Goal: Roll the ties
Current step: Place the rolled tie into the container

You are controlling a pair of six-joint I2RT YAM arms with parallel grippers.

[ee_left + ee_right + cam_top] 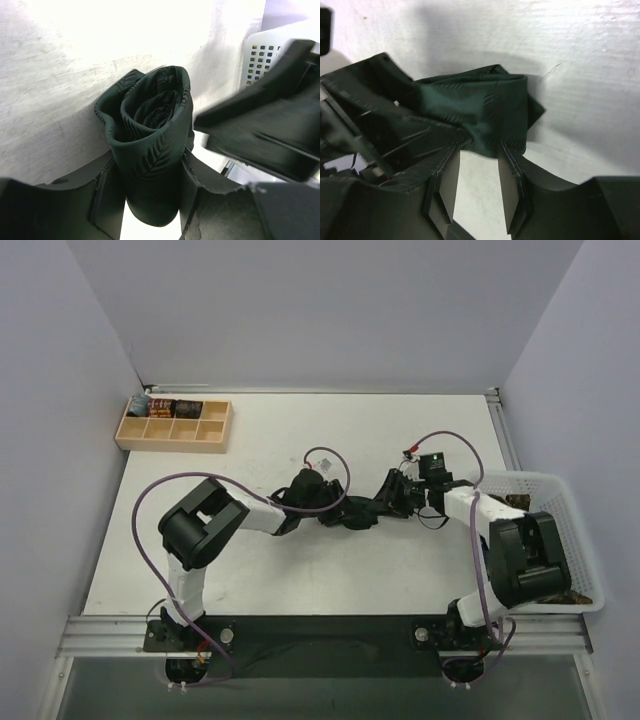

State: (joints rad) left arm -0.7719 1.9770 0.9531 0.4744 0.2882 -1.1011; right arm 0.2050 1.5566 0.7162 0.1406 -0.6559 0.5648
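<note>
Dark green tie (354,518) lies at the middle of the surface (300,440), rolled into a loose coil. My left gripper (147,170) is clamped on that coil, one finger against each side. My right gripper (479,150) stands partly apart at the tie's folded end, at 3 o'clock from the coil. It isn't gripping.

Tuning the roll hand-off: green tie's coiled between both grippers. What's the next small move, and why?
Probably squeeze the left gripper snugly onto the dark green tie: its coil sits between those fingers, loosely wound, and the right gripper has let go, so the roll could spring open.
</note>
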